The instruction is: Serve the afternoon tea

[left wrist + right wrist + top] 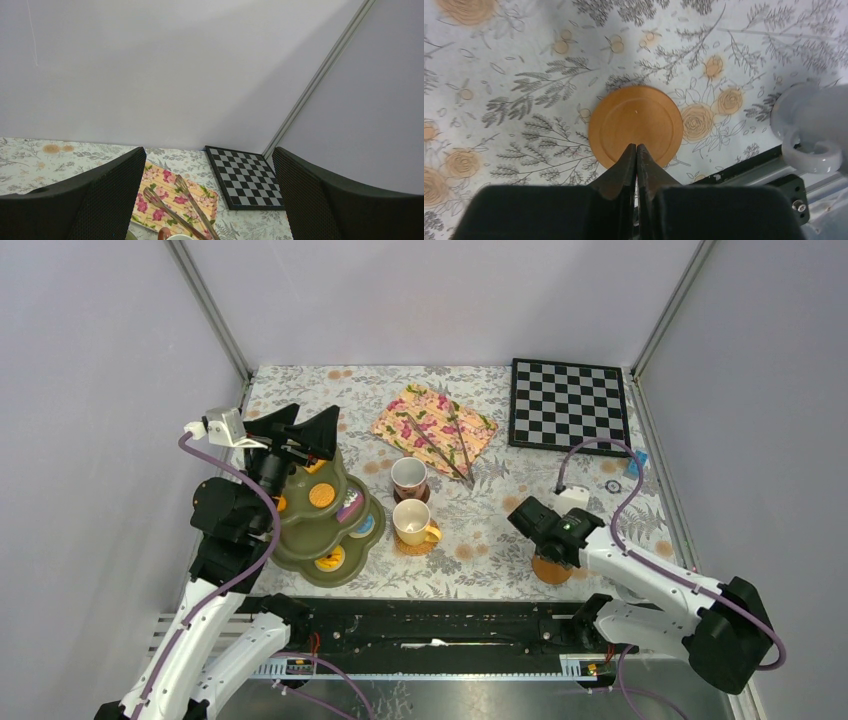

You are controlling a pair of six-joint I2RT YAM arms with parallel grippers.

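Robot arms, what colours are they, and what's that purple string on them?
The left arm and right arm have white tube-like links with chunky black joints. The purple string is a cable looping along each arm. The left gripper has broad black fingers with a bumpy mesh texture. The right gripper is black too, with a tiny green light behind it.

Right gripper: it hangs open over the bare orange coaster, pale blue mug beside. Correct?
No: the right gripper is shut, fingertips together, as the right wrist view shows. It does hang over the bare orange coaster, the pale blue mug beside.
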